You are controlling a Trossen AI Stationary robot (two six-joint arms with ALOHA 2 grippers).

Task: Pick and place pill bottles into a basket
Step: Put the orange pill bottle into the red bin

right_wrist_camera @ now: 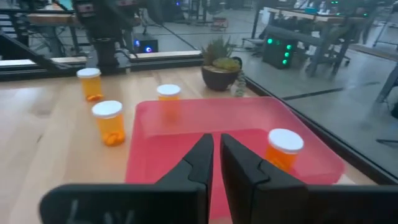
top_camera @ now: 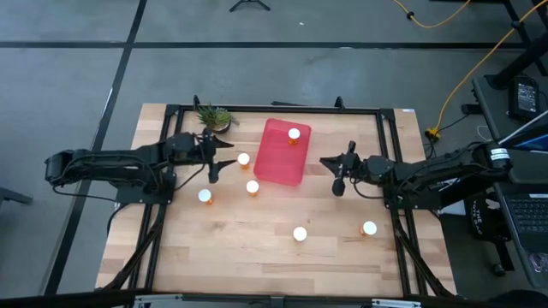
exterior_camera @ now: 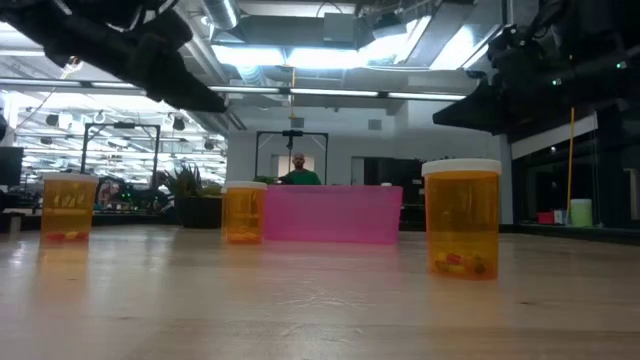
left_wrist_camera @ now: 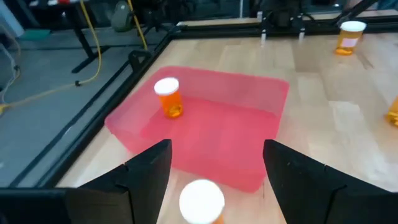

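The left arm reaches in from the left edge of the bench point(top_camera: 214, 257), stretched level toward the middle. Its left hand point(top_camera: 216, 162) stands just left of the basket point(top_camera: 278, 167), fingers point(left_wrist_camera: 149, 171) spread wide and empty. In the left wrist view, one pill bottle point(left_wrist_camera: 202, 202) sits on the bench between the spread fingers, just short of the basket's near wall; no contact with it is visible.

The right arm reaches in from the right edge, likewise level. Its right hand point(top_camera: 336, 167) stands just right of the basket. Its fingers point(right_wrist_camera: 198, 163) are nearly closed, with only a thin slit between them, and they hold nothing.

The basket lies flat near the far middle of the bench. One pill bottle point(top_camera: 294, 135) stands upright inside it, at the far end.

Five bottles stand on the bench outside the basket:
- one point(top_camera: 243, 159) just left of the basket, near the left hand;
- one point(top_camera: 253, 186) near the basket's near left corner;
- one point(top_camera: 205, 197) farther left;
- one point(top_camera: 300, 233) toward the near middle;
- one point(top_camera: 369, 228) toward the near right.

A small potted plant point(top_camera: 214, 116) stands at the far left, apart from the basket.
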